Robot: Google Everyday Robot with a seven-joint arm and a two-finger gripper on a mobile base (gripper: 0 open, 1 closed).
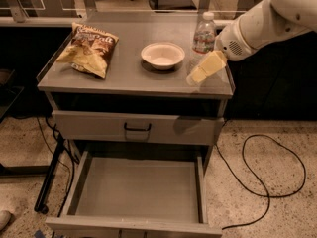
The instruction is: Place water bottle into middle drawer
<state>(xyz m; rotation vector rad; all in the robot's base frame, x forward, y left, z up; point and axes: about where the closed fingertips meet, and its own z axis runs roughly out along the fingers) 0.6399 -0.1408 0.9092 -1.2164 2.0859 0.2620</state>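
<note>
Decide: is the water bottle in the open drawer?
No, the water bottle stands on the cabinet top beside the bowl, the tool close by.

I can read no words with certainty. The chip bag (87, 53) on the table (129, 79) has pale lettering across its brown front, too blurred to make out. The water bottle (203, 36) wears a pale label with a red band, its print unreadable. My gripper (197, 76), just beside that bottle at the table's right front, shows no marking.
</note>
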